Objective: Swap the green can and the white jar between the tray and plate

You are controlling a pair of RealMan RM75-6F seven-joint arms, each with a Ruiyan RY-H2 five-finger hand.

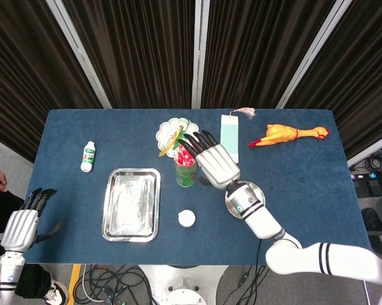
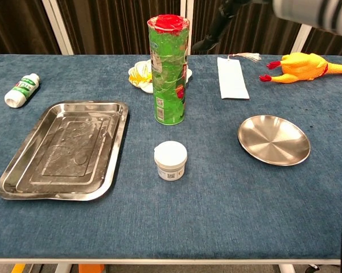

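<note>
Mid-desk, green can (image 2: 168, 69) stands upright on the blue cloth, red lid on top, between tray (image 2: 23, 165) and plate (image 2: 273, 139), touching neither. White jar (image 2: 171, 160) sits upright just in front of the can, nearer the desk's front edge, also on bare cloth, apart from the can. Tray lies to the left of both, long side running front to back, nothing in it. Plate lies to the right, nothing on it.

Right hand (image 1: 213, 159) is raised above the desk beside the can's top in the head view, fingers (image 1: 192, 143) spread and reaching over the lid, holding nothing; whether they touch the lid, cannot tell. Chest view shows only a dark bit of that hand at the top edge. Left hand (image 1: 20, 222) hangs off the desk's left front corner, fingers straight and apart, holding nothing.

Behind the can, small white dish (image 2: 141, 75) with yellow bits on it. Pale blue bookmark (image 2: 232, 78) with a tassel lies flat behind the plate. Rubber chicken (image 2: 304, 65) lies at the far right. Small white bottle (image 2: 21, 90) with green label lies on its side at far left, behind the tray.
</note>
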